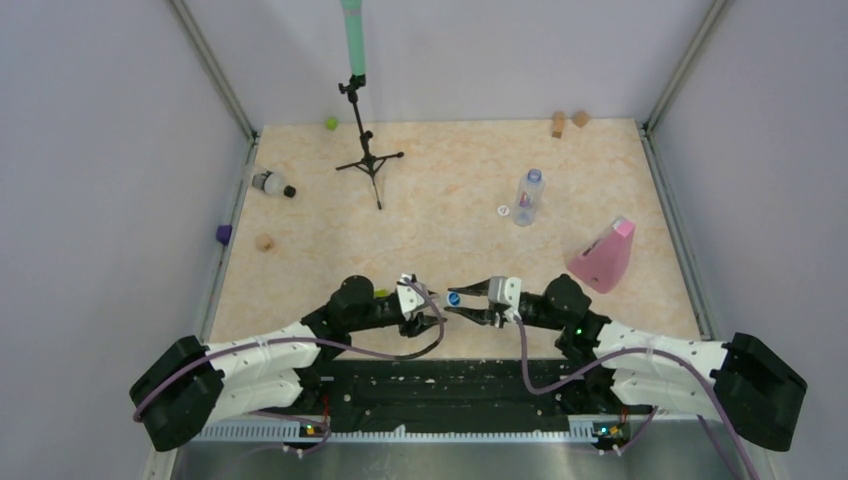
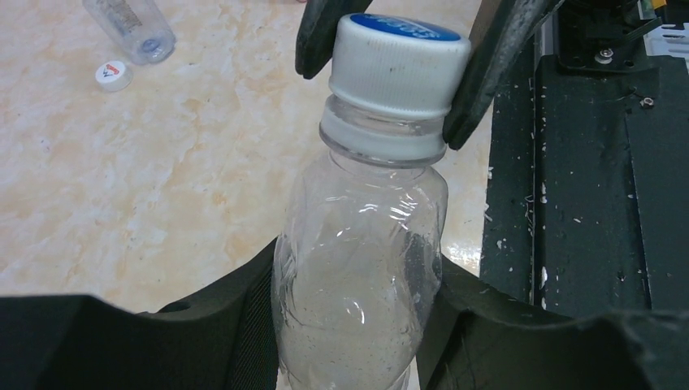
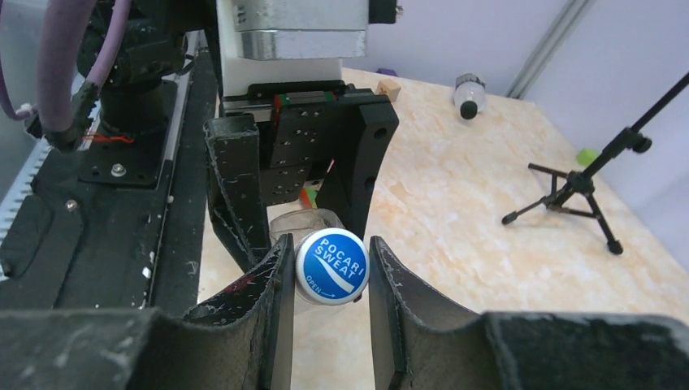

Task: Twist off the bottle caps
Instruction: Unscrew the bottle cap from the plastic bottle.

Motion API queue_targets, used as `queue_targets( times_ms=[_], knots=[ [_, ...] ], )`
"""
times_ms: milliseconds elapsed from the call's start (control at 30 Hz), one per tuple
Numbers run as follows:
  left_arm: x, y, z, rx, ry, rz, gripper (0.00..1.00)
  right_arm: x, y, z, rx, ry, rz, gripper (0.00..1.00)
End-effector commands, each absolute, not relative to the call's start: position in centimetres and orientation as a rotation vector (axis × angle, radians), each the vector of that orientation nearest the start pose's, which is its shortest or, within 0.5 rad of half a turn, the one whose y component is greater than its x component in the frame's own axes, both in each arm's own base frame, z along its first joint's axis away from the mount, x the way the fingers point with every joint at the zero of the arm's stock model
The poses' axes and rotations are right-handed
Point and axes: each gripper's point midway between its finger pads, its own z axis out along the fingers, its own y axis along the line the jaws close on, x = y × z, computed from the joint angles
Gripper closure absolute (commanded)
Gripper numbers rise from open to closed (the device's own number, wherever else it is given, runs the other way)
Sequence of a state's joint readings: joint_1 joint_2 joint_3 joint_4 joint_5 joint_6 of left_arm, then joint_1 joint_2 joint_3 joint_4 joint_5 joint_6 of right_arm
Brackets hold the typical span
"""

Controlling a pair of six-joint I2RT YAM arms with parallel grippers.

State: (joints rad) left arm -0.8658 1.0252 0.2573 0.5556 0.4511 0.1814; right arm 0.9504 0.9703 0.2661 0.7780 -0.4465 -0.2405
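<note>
The left gripper [image 1: 430, 312] clenches the body of the small clear plastic bottle [image 2: 357, 268] between its jaws; the right gripper [image 1: 465, 298] pinches its white, blue-topped screw cap [image 3: 331, 266]. If the thin body slips or buckles in the left jaws, twisting may turn everything together.

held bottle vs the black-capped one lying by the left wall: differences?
The clear plastic held bottle is gripped by both arms: left end effector on its body, right end effector on its blue-topped white cap. The clear black-capped bottle lies on its side, untouched, by the left wall. Caps differ: blue-topped white versus black. Both are clear plastic, caps on.
</note>
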Motion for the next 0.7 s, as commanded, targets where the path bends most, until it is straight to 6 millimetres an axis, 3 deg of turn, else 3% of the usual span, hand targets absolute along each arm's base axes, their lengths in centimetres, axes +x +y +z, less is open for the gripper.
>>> queue_targets(
  times_ms=[0, 67, 133, 200, 333, 667],
  knots=[
    [13.9, -30.3, 14.0, 1.213, 1.328, -0.992, 1.00, 10.3, 32.4, 17.1, -1.444, 0.893, 0.951, 0.80],
    [13.9, -30.0, 13.9, 1.207, 1.330, -0.979, 1.00, 10.7, 32.3, 17.5, -1.412, 0.909, 0.945, 0.76],
    [14.1, -29.8, 13.8, 1.195, 1.340, -0.962, 1.00, 11.3, 32.0, 18.1, -1.322, 0.955, 0.947, 0.55],
    [14.4, -29.5, 13.5, 1.187, 1.361, -0.939, 1.00, 11.7, 31.3, 19.4, -1.202, 0.955, 0.957, 0.45],
    [15.2, -29.2, 12.8, 1.167, 1.410, -0.893, 1.00, 12.4, 30.0, 21.5, -1.026, 0.992, 0.982, 0.38],
    [16.4, -29.0, 12.6, 1.126, 1.451, -0.840, 1.00, 14.2, 27.9, 24.2, -0.608, 1.248, 1.153, 0.35]
  ],
)
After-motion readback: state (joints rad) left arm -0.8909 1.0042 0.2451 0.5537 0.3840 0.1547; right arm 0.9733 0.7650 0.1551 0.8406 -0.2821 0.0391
